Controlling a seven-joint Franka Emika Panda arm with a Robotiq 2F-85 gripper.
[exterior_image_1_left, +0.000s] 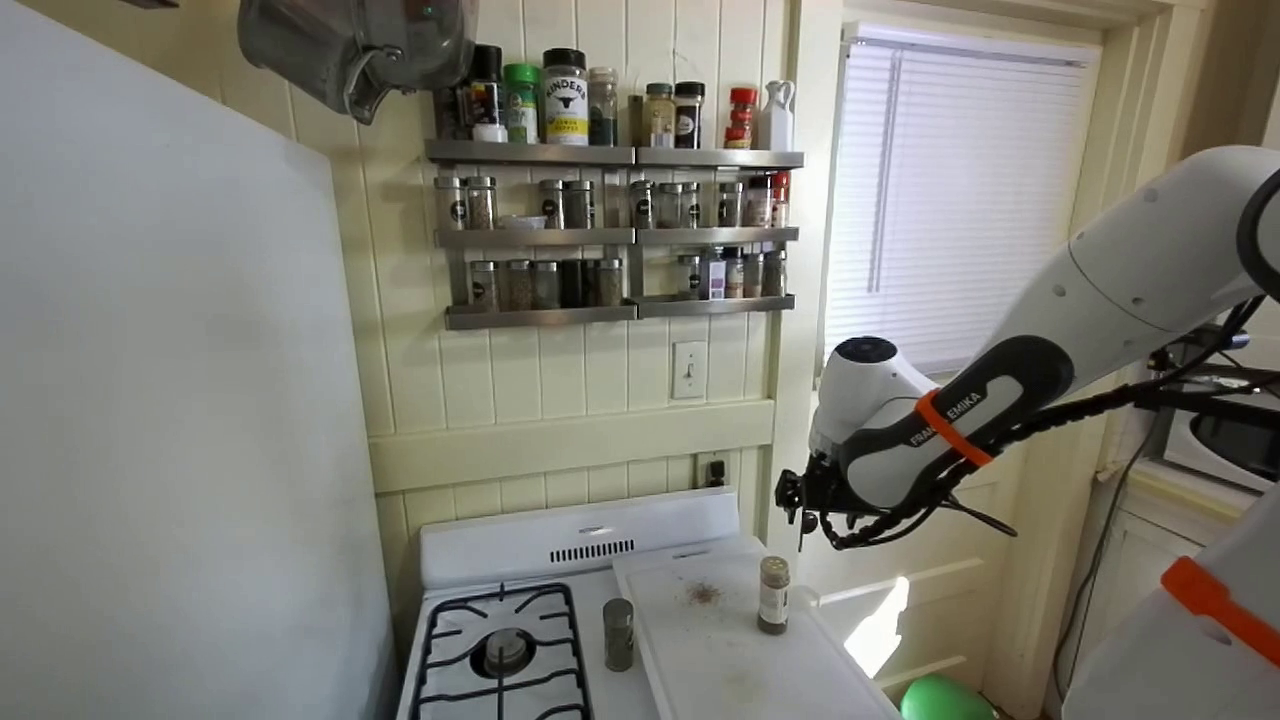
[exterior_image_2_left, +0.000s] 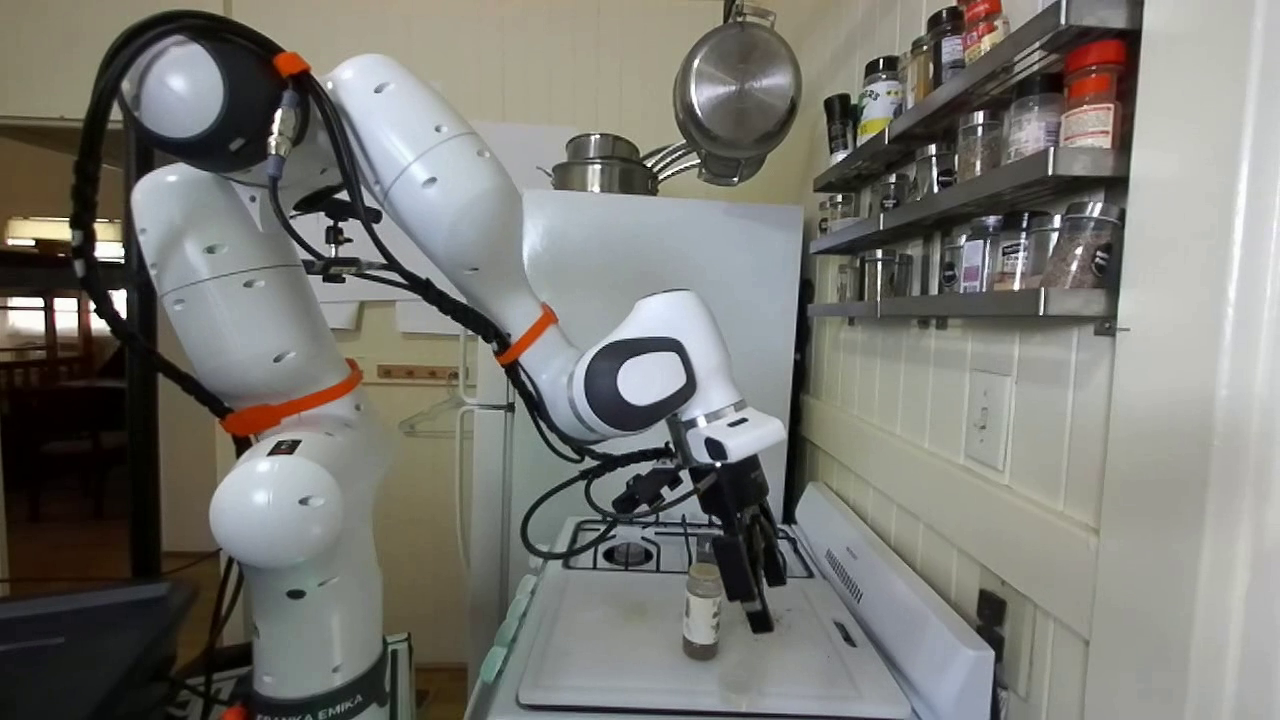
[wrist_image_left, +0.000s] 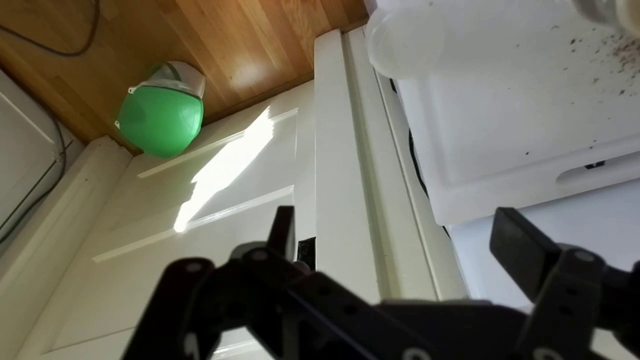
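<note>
My gripper (exterior_image_1_left: 801, 520) is open with nothing between its fingers. In an exterior view it (exterior_image_2_left: 768, 603) hangs tilted above the white stove cover (exterior_image_2_left: 590, 665); in the wrist view its fingers (wrist_image_left: 392, 222) stand wide apart. The nearest thing is an upright spice jar (exterior_image_1_left: 773, 597) with a pale label, which also shows in an exterior view (exterior_image_2_left: 702, 618). A darker jar (exterior_image_1_left: 619, 635) stands on the stove beside the cover. Brown spice (exterior_image_1_left: 703, 593) is spilled on the cover and shows in the wrist view (wrist_image_left: 625, 52). A round translucent thing (wrist_image_left: 405, 42) sits at the cover's edge.
A gas burner grate (exterior_image_1_left: 505, 655) adjoins the cover. The stove's backguard (exterior_image_1_left: 580, 535) and the wall rise behind. Spice shelves (exterior_image_1_left: 540, 317) hang above. A white refrigerator (exterior_image_2_left: 660, 260) stands beyond the stove. A door (wrist_image_left: 240, 185) and green bin (wrist_image_left: 162, 117) are near the stove's end.
</note>
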